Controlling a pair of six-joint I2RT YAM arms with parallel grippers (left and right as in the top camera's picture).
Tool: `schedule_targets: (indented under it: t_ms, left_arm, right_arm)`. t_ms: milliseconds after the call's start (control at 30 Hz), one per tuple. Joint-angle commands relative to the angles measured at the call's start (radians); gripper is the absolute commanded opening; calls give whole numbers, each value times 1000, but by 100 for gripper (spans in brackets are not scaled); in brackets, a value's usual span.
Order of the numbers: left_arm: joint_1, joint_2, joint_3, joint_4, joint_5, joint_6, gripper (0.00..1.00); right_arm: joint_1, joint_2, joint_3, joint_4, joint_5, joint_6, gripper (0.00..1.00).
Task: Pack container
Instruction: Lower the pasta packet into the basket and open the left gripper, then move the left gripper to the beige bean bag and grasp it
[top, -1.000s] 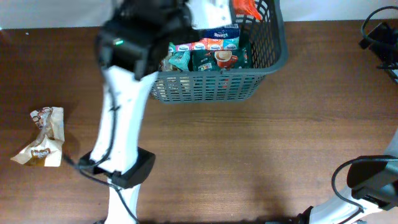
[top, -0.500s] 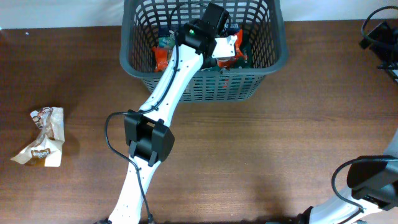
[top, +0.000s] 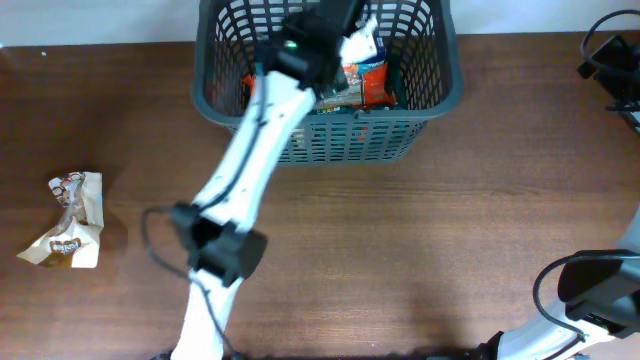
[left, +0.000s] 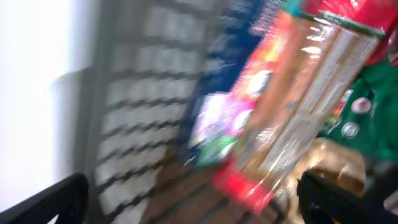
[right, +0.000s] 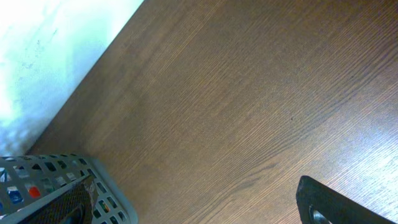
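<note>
Dark gray plastic lattice basket is seen at the top centre of the overhead frame, on the brown wooden table, with snack packs inside. The left gripper is held over its interior. Only the blurred left wrist view shows its fingers spread apart, nothing clamped, above a red-orange foil pack. The right wrist view shows the right gripper, fingers apart over bare wood, a basket corner at lower left. Compared with half a second earlier, the left gripper is placed nearer the top edge of the frame, while the crumpled beige wrapper at left is unmoved.
</note>
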Motion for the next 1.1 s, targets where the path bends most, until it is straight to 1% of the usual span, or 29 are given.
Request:
schedule_targets:
  t_ms: [0, 67, 133, 200, 267, 333, 400, 467, 533, 633, 700, 767, 867, 933, 1067]
  left_arm:
    - [56, -251, 38, -22, -27, -110, 99]
    - [116, -359, 38, -32, -27, -129, 99]
    - [168, -420, 38, -35, -26, -150, 99]
    - [281, -502, 36, -64, -22, -208, 99]
    - [377, -537, 31, -108, -8, -284, 99]
    - [503, -554, 6, -184, 17, -409, 99]
    - [600, -553, -37, -245, 52, -485, 99]
    - [696, -550, -128, -278, 117, -522, 99]
    - [787, -550, -279, -233, 171, -514, 99]
    - [896, -541, -503, -101, 169, -515, 99]
    - [962, -518, -621, -35, 174, -520, 100]
    - [1025, -480, -725, 32, 222, -523, 97]
    - [1096, -405, -808, 89, 316, -523, 94]
    - [1130, -351, -817, 102, 383, -522, 94]
    - [1171, -234, -817, 126, 394, -510, 94]
  right_arm:
    - [0, -10, -5, 0, -2, 5, 99]
    - [0, -10, -5, 0, -2, 4, 100]
    - [0, -10, -5, 0, -2, 5, 99]
    - [0, -10, -5, 0, -2, 4, 99]
    - [0, -10, -5, 0, -2, 5, 99]
    - [0, -10, -5, 0, -2, 4, 99]
    - [0, -10, -5, 0, -2, 4, 99]
    - [0, -10, -5, 0, -2, 4, 99]
    - [0, -10, -5, 0, -2, 4, 99]
    - [0, -10, -5, 0, -2, 4, 99]
    - [0, -10, -5, 0, -2, 4, 99]
    - [0, -10, -5, 0, -2, 5, 99]
    - [0, -10, -5, 0, -2, 4, 99]
    - [0, -10, -5, 0, -2, 4, 99]
    - [0, -10, -5, 0, -2, 4, 99]
